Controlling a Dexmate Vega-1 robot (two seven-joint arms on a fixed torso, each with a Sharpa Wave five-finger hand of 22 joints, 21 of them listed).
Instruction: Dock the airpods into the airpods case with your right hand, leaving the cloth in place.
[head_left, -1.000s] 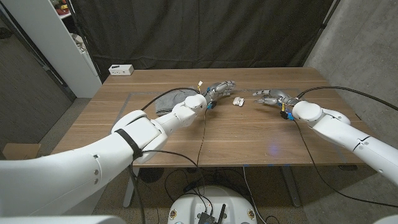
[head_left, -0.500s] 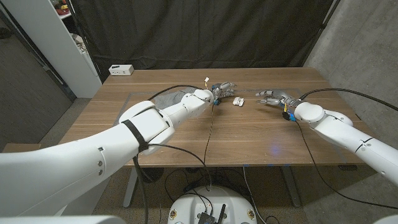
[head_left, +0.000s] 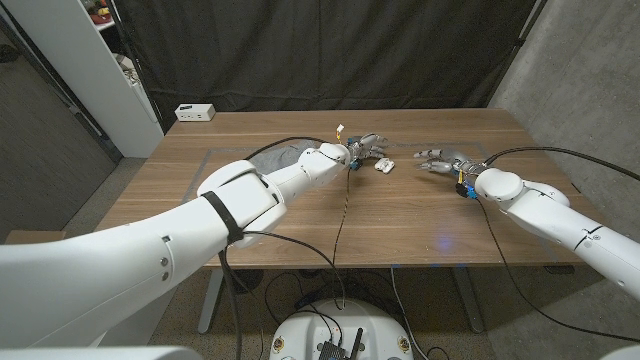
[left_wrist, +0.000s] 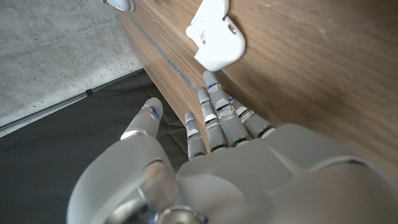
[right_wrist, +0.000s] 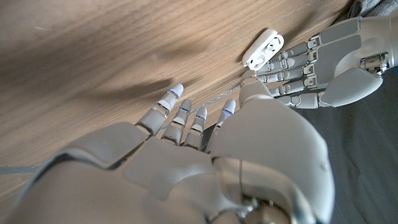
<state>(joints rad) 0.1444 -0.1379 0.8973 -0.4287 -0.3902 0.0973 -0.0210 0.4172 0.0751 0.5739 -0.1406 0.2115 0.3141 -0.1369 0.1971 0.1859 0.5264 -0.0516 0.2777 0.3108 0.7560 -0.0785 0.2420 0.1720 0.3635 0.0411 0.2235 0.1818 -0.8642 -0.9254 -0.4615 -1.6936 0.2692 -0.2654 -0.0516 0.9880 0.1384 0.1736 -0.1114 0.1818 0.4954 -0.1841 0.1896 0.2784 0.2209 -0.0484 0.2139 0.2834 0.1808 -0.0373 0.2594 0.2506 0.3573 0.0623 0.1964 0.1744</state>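
The white airpods case (head_left: 383, 164) lies open on the wooden table (head_left: 400, 225) between my two hands. My left hand (head_left: 364, 148) reaches in from the left with its fingers stretched out, and its fingertips (left_wrist: 211, 81) stop just short of the case (left_wrist: 214, 34). I cannot tell whether they touch it. Just right of the case, my right hand (head_left: 440, 158) hovers with fingers spread and nothing in it. From the right wrist, my right hand (right_wrist: 186, 143) points at the case (right_wrist: 264, 50), with the left hand (right_wrist: 329, 56) behind it. The grey cloth (head_left: 272, 157) lies left of the case, mostly hidden by my left arm.
A small white box (head_left: 195, 112) sits at the table's far left corner. A cable (head_left: 341, 205) hangs from my left wrist across the table's middle. A dark curtain hangs behind the table, and a white cabinet stands at the far left.
My left hand has stretched further right, up to the case. My right hand has drifted slightly right. The case has stayed put.
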